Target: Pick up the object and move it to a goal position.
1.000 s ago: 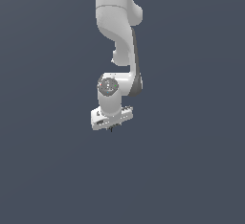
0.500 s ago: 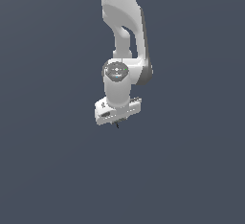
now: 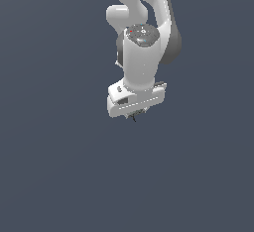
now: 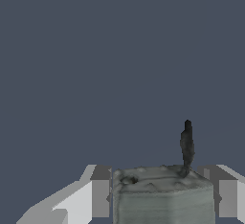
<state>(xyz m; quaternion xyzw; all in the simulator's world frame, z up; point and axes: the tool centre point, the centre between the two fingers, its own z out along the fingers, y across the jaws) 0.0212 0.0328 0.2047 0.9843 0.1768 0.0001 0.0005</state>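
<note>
Between the fingers: the object [image 4: 162, 194] sits clamped, a grey blocky body with a thin black tip [image 4: 186, 144] standing up from one corner.
Gripper state: the gripper [image 3: 133, 116] is closed on the object; in the wrist view a finger [image 4: 98, 189] presses each side of the block, with no gap visible.
Object location: held beneath the white hand, clear of any surface; in the exterior view only a small dark sliver [image 3: 133, 118] shows below the hand.
Arm posture: wrist pointing downward, gripper near the middle of the exterior view.
Surroundings: uniform dark grey background; no goal marker is visible.
Weight estimate: probably very light, being far smaller than the gripper.
Stiffness estimate: the body looks rigid and flat-sided, so it should not deform under finger pressure.
Fragility estimate: the slender tip is likely the weak part.
Recommended hold: on the two flat opposing sides of the block, well away from the tip.
Slip risk: judged low, provided the transfer is smooth.
</note>
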